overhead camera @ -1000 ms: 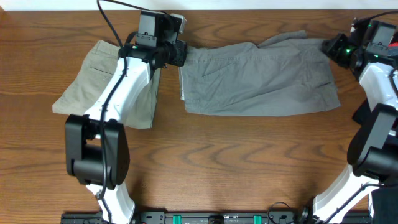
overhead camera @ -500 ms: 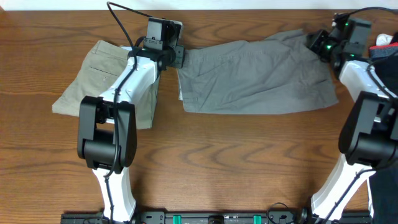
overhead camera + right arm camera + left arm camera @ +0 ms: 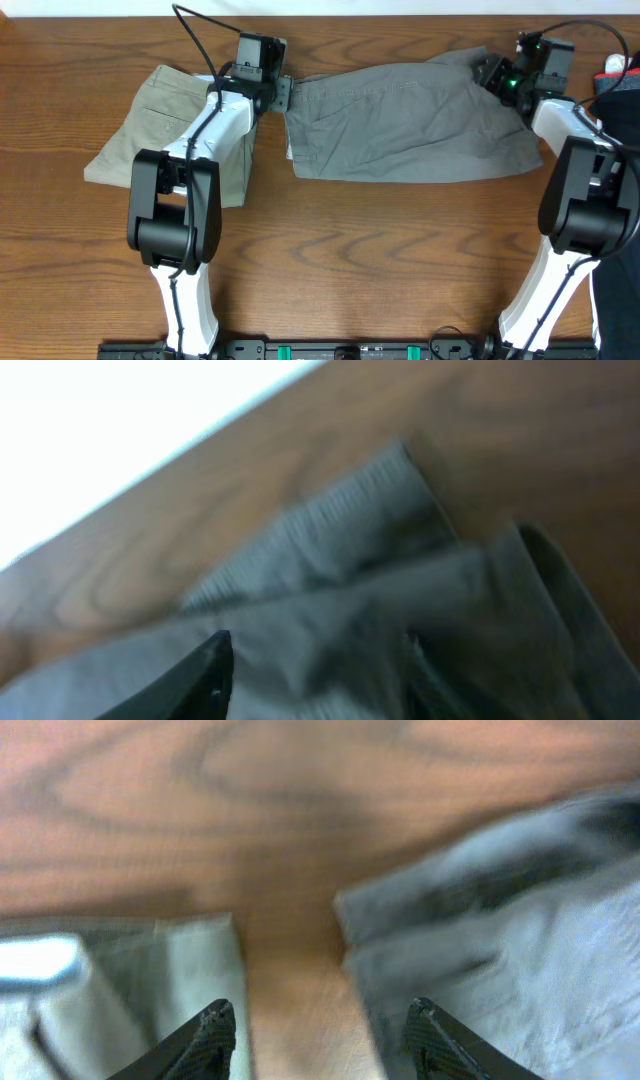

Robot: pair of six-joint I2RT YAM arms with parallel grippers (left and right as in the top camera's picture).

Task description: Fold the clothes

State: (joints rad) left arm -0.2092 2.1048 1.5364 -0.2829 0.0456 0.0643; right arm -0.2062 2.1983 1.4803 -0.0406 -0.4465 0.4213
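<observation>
Mid-grey trousers (image 3: 415,125) lie folded across the far middle of the table. Light khaki trousers (image 3: 160,130) lie folded at the left, partly under my left arm. My left gripper (image 3: 283,93) hovers at the grey pair's left end. In the left wrist view it (image 3: 322,1020) stands open over bare wood, with the khaki cloth (image 3: 180,970) on one side and the grey cloth (image 3: 520,950) on the other. My right gripper (image 3: 490,72) is over the grey pair's far right corner. In the blurred right wrist view it (image 3: 312,660) is open above grey folds (image 3: 400,590).
The table's far edge (image 3: 400,14) runs close behind both grippers. A white and red object (image 3: 616,64) and a dark item (image 3: 622,92) sit at the far right edge. Bare wood (image 3: 370,260) fills the near half, up to the arm bases.
Both grippers have gone from shut to open, letting go of the grey trousers. The right gripper moved left along the far edge, and the cloth's right corner shifted with it.
</observation>
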